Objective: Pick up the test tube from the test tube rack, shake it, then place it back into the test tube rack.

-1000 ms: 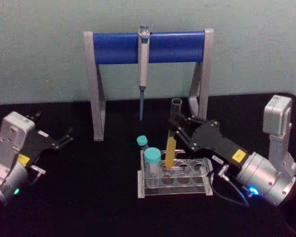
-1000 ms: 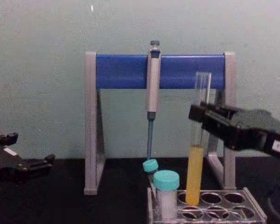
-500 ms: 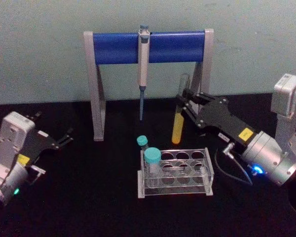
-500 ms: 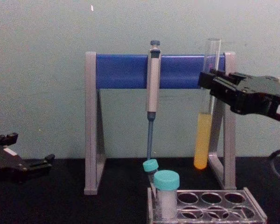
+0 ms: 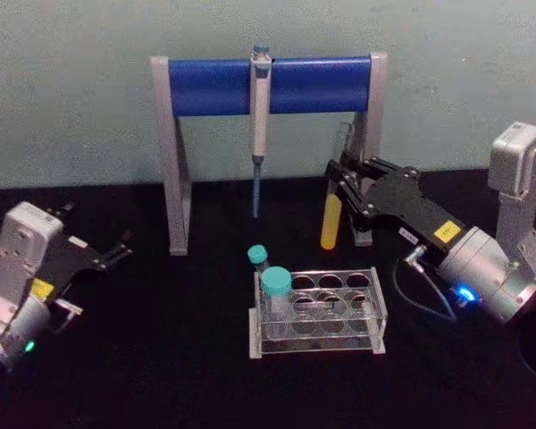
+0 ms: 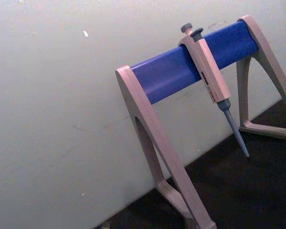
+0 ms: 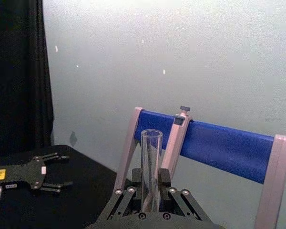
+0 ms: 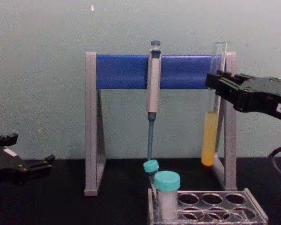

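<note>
The test tube is out of the rack and hangs in the air, close to upright, with its round bottom well above the black table. A second ago its lower end was down in a rear hole; since then I have lifted it clear and carried it back and to the right, so that in the chest view it now lines up with the right leg of the pipette stand. The yellow-orange liquid sits in the lower part of the glass and the mouth is uncapped

My right pincer is clenched on the tube above the liquid line, gripping it from the right side; the wrist view shows the open mouth standing up between the fingers. The rack's rear holes are free, and the two teal-capped vials stand at its left end

I judge the pick-up done and the shake as the step in hand. With no cap on, I would keep the motion short and the tube near upright, and I cannot tell how much room there is to the stand leg behind it. The hole it came from looks free for the return

My left pincer rests on the table far to the left, released, fingers apart
</note>
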Tool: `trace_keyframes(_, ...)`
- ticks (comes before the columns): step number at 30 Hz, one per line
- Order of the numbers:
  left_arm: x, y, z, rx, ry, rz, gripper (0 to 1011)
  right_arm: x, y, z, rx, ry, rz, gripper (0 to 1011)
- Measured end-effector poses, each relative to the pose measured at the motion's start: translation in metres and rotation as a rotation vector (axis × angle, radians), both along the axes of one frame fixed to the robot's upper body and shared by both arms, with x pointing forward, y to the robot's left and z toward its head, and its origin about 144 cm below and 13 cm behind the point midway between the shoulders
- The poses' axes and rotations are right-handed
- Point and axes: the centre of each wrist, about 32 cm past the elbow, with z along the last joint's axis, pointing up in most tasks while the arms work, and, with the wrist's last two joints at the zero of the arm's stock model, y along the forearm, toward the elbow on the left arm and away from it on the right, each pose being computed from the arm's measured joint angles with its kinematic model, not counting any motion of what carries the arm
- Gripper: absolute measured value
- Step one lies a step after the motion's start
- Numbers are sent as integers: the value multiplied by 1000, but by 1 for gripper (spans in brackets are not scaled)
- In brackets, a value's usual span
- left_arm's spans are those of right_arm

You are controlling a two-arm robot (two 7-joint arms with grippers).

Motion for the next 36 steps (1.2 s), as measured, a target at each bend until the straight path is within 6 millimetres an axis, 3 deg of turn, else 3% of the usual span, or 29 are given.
trace_keyframes(10, 0, 0, 0, 0, 0, 0, 1001, -6, -6, 2, -21, -8, -51, 229)
trace_keyframes(22, 0, 0, 0, 0, 0, 0, 1002, -34, -21, 5, -88, 43, -76, 229)
trace_keyframes(29, 0, 0, 0, 0, 0, 0, 1001, -39, -15, 4, -86, 73, -4, 229)
trace_keyframes(36, 0, 0, 0, 0, 0, 0, 1001, -30, -5, -1, -33, 95, 68, 228)
